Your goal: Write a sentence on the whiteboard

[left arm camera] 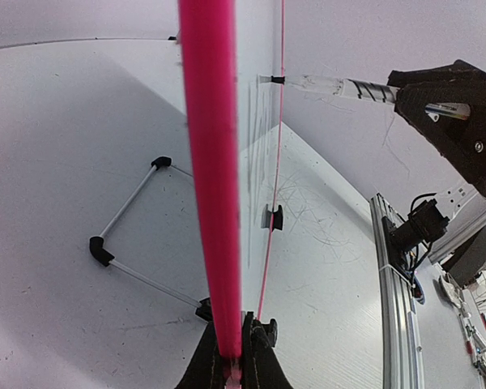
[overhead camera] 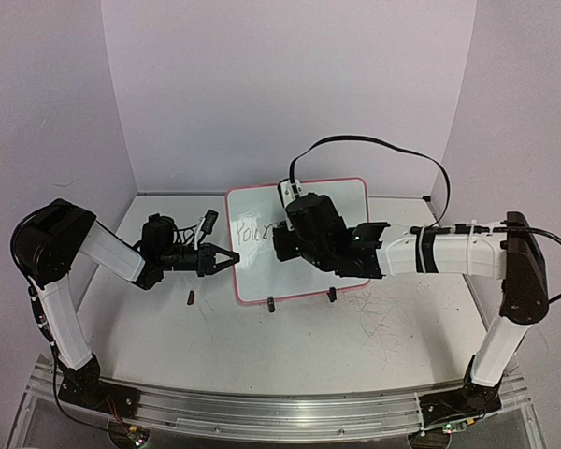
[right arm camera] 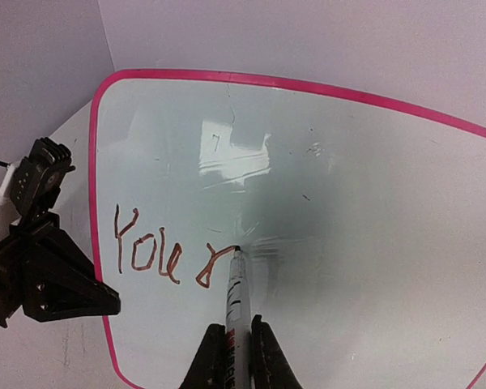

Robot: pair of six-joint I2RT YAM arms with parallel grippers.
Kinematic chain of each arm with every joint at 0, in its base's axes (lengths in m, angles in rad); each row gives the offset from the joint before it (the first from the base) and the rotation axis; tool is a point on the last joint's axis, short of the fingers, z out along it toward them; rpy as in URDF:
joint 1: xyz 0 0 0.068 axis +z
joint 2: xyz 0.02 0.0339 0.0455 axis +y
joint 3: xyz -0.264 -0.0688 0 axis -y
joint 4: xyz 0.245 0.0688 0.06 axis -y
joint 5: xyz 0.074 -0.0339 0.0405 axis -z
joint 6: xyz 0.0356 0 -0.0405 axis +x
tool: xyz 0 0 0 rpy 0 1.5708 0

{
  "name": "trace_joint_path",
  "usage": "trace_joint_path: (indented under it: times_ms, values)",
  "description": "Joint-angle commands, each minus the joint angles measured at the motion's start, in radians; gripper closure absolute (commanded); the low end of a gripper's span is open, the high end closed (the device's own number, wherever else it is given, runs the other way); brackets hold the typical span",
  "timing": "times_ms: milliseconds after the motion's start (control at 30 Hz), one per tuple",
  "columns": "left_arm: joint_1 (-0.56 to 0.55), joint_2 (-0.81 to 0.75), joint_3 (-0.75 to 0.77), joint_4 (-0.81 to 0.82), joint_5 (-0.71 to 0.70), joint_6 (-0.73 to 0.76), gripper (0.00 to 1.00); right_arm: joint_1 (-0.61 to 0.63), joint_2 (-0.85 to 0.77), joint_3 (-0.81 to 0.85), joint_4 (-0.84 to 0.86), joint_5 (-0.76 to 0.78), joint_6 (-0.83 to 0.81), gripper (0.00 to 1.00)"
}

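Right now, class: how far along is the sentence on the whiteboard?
Done: the sentence so far reads roughly "You" plus a looped letter, on the left of the whiteboard. In hand: the right gripper holds the marker tip on the board; the left gripper clamps the pink rim. Left: the rest of the line; the right side is blank.

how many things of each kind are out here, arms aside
whiteboard: 1
marker: 1
small dark piece on the table: 1
total: 3
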Motion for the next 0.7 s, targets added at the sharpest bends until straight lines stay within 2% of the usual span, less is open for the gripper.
trace_joint_path:
  times_ms: [0, 667]
  values:
    - [-0.004, -0.015, 0.017, -0.033, -0.049, 0.045, 1.00, -0.015, -0.041, -0.032, 0.001, 0.014, 0.025, 1.00]
    - [-0.004, -0.015, 0.017, -0.034, -0.047, 0.044, 1.00, 0.000, -0.047, -0.079, -0.041, -0.035, 0.066, 1.00]
